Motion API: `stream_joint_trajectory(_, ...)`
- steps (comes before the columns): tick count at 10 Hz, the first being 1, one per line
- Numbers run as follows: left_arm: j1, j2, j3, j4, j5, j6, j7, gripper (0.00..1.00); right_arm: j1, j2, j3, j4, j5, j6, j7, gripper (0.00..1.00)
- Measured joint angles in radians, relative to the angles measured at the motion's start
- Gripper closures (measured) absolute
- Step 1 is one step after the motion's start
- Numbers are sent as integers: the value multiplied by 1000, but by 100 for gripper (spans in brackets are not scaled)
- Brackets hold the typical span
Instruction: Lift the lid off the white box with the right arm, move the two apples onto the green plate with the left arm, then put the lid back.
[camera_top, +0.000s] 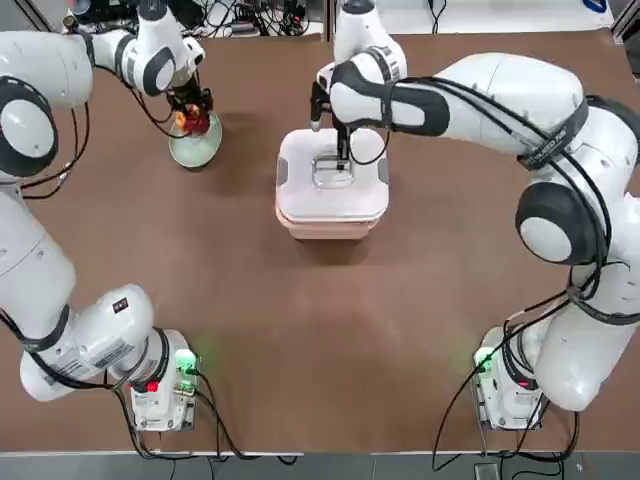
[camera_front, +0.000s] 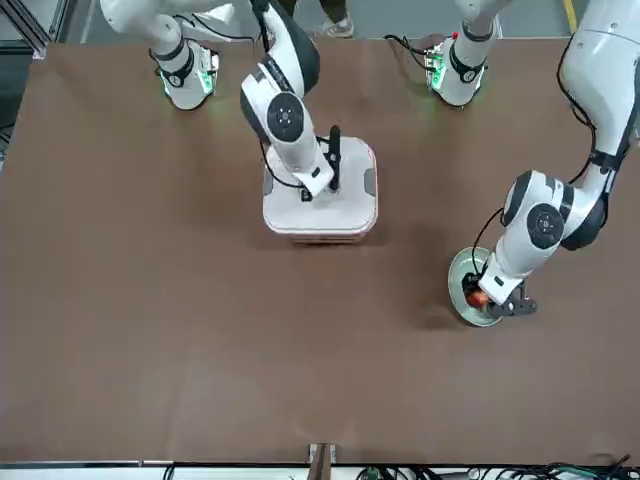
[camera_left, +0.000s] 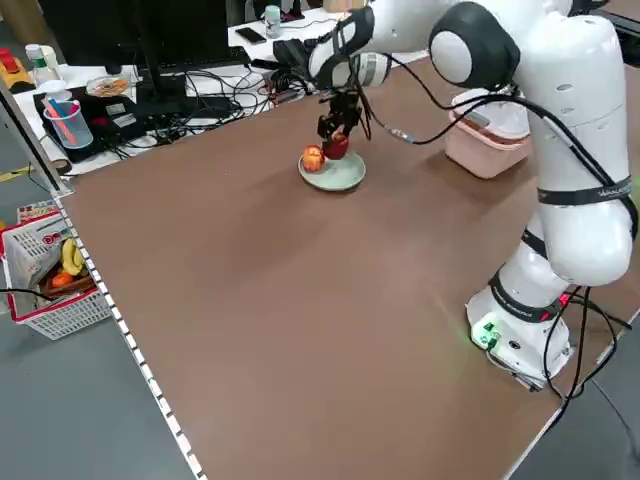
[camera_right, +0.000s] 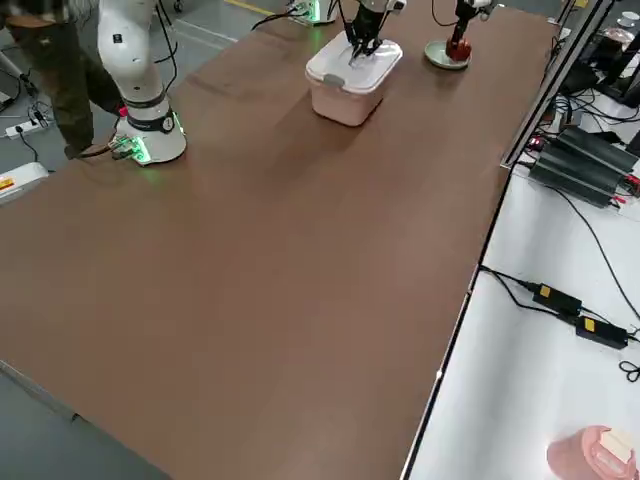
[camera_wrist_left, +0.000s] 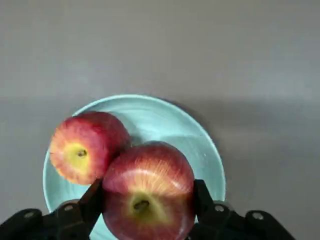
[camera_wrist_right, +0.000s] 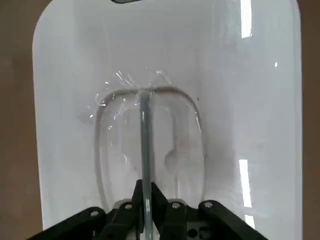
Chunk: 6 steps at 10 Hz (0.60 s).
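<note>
The right gripper (camera_wrist_right: 146, 192), closed on the lid's handle (camera_wrist_right: 145, 150), hides part of the lid (camera_wrist_right: 240, 110) atop the pink tub (camera_right: 342, 104). Near the counter's (camera_top: 250, 330) far left corner, the left gripper (camera_wrist_left: 149, 192) grips one apple (camera_wrist_left: 150, 192), fingers parted around it; its underside is hidden, another apple (camera_wrist_left: 87, 146) beside it over the green plate (camera_wrist_left: 150, 117).

I see two red apples (camera_wrist_left: 149, 185) over the green plate (camera_wrist_left: 200, 155), one between left fingers (camera_wrist_left: 92, 202); right fingers (camera_wrist_right: 159, 205) grip the closed pink box's (camera_top: 330, 231) white lid (camera_wrist_right: 65, 110).

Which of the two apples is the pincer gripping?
The apple between the left pincer's two fingers; the other apple sits beside it, outside them, on the green plate.
</note>
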Motion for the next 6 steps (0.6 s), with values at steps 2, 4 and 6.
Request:
stream_joint_trajectory(2,-2,1,0,-26,0,5,0,24,8,14,0,0,0,15,0,94)
stream_joint_trajectory(4,-4,1,3,-33,0,7,0,22,8,28,-2,0,0,27,-1,94)
stream_joint_trajectory(6,-5,-3,13,-32,2,14,0,3,8,29,-6,0,0,29,-12,94)
